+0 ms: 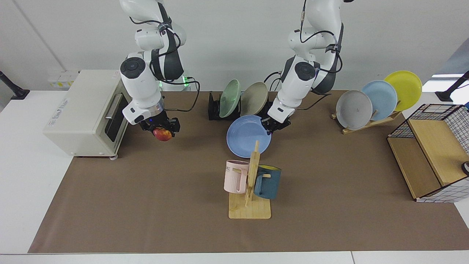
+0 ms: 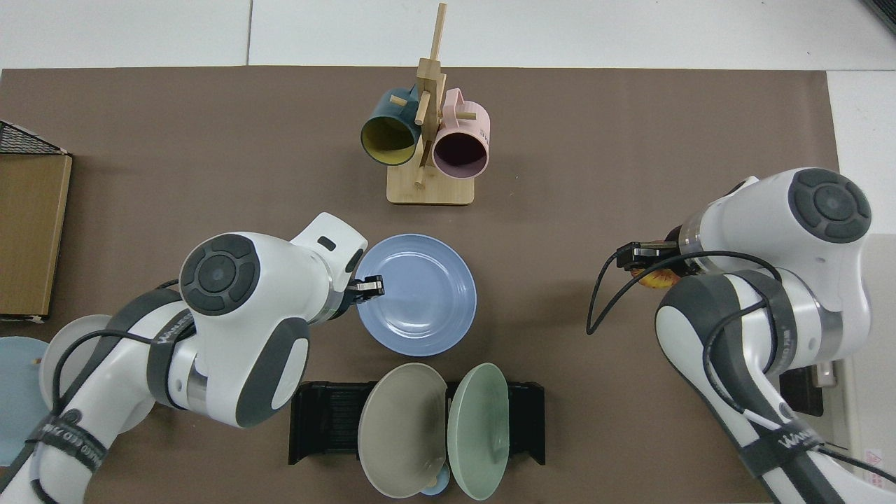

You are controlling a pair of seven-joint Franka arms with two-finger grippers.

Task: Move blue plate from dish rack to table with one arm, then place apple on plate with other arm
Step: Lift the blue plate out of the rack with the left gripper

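My left pincer (image 1: 272,125) is clamped on the rim of the blue plate (image 1: 246,136), gripping the edge that faces the wooden plate stand. The plate is out of the rack and sits low over the brown mat of the surface (image 1: 146,205), between the rack and the wooden mug tree (image 1: 252,183). From the facing camera it looks slightly tilted, and I cannot tell whether its bottom is touching the mat. From above, the same pincer (image 2: 369,287) pinches the plate (image 2: 420,294) at its rim, and the plate shows face up, near the rack (image 2: 322,420) but apart from it.

My right pincer (image 1: 162,129) hangs above the mat just beside the white oven (image 1: 80,110), closed around the apple (image 1: 163,134), which is clear of the surface. In the top view only a sliver of the apple (image 2: 656,281) peeks out under that arm's wrist.

A green plate (image 1: 229,98) and a beige plate (image 1: 253,99) stand upright in the rack. Off toward my left arm's side, a wooden stand (image 1: 370,123) carries a grey plate (image 1: 353,109), a pale blue plate (image 1: 379,99) and a yellow plate (image 1: 403,90). A pink mug (image 1: 234,176) and a dark blue mug (image 1: 267,181) hang on the mug tree.
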